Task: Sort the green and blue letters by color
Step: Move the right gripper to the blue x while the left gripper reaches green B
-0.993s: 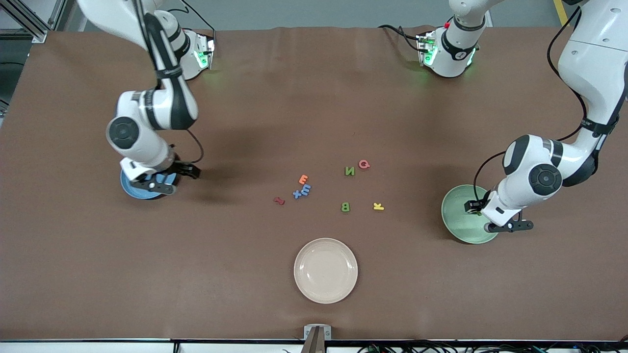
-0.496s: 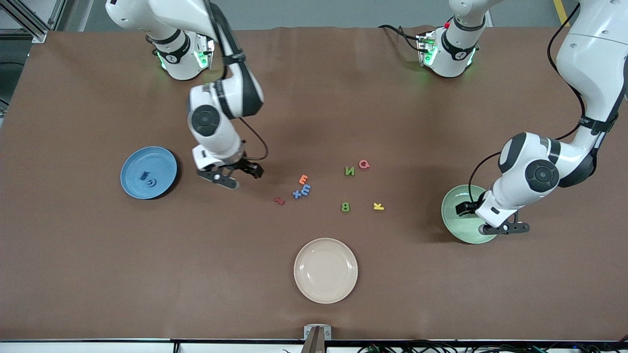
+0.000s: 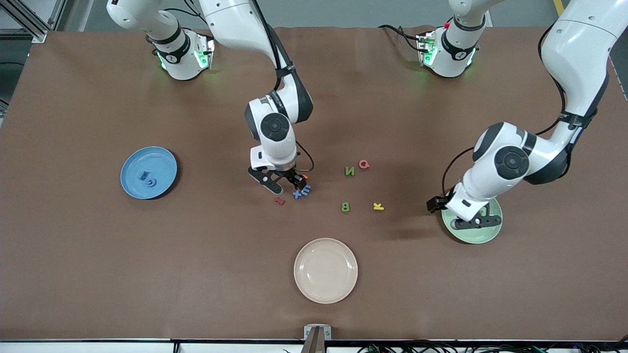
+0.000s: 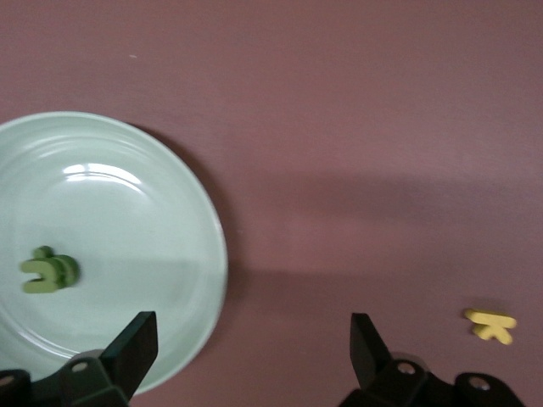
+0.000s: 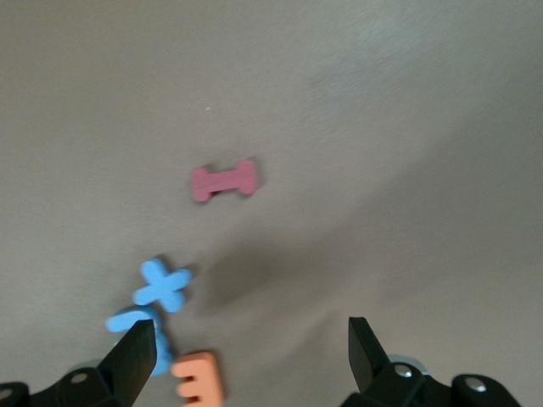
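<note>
Sorting had reached a midpoint when we checked the table: the blue plate [image 3: 148, 172] at the right arm's end held two blue letters [image 3: 147, 179], and the green plate [image 3: 472, 229] at the left arm's end held at least one green letter [image 4: 48, 270], visible in the left wrist view. We found the right gripper [image 3: 283, 182] low over the cluster in the middle of the table, jaws spread wide and holding nothing, with one fingertip at the blue X [image 5: 163, 284] and the blue letter beside it [image 3: 305, 188]. We judged this pose to be the approach for the next blue pick, the wide opening giving clearance around such thin foam pieces. An orange letter [image 5: 199, 386] lay touching or nearly touching the blue pair, and a dark red piece [image 3: 279, 200] lay near them and closer to the front camera, so we noted a risk of dragging the wrong color along. We found the left gripper [image 3: 470, 215] over the rim of the green plate, jaws likewise wide and empty, which we read as moving away after a release. Two green letters were not yet sorted: the N [image 3: 349, 170] beside a pink letter [image 3: 364, 164], and the B [image 3: 345, 207] near the yellow K [image 3: 378, 206]. A cream plate [image 3: 326, 270] stood nearest the front camera.
</note>
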`<state>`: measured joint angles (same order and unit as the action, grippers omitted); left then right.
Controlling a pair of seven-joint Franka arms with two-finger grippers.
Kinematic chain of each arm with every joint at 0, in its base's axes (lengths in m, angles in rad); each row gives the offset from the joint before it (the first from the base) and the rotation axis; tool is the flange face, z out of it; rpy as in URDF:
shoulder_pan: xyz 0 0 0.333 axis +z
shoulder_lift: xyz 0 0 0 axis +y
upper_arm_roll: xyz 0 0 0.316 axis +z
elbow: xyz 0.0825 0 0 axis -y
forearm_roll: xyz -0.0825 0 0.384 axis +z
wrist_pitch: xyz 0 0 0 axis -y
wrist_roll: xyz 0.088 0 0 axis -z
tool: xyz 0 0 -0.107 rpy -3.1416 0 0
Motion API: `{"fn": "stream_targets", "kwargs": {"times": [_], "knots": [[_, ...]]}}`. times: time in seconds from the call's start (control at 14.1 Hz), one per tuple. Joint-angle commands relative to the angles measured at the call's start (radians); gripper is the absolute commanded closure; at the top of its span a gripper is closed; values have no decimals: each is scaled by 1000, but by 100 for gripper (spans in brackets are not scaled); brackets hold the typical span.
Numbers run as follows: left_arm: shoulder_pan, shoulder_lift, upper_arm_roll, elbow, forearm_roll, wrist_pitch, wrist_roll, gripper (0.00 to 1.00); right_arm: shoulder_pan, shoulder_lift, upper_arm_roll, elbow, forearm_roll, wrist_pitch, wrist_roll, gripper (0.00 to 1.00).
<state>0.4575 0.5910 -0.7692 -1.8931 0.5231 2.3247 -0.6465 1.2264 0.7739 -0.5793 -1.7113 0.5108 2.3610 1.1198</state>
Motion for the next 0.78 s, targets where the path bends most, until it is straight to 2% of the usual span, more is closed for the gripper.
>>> {"fn": "stream_targets", "kwargs": {"times": [0.0,0.35,0.5,0.71], "knots": [[-89,-7,-1,12,15,-11,-100,0,-71,37,47,100,20,-22,61,0],[-255,59,13,89,14,-11,-252,3,-96,114,49,177,22,-23,118,11],[-336,92,50,143,14,-11,-312,6,-107,123,58,185,22,-22,126,18],[-492,145,145,231,5,-11,-372,14,-120,123,72,193,20,-22,126,27]]}}
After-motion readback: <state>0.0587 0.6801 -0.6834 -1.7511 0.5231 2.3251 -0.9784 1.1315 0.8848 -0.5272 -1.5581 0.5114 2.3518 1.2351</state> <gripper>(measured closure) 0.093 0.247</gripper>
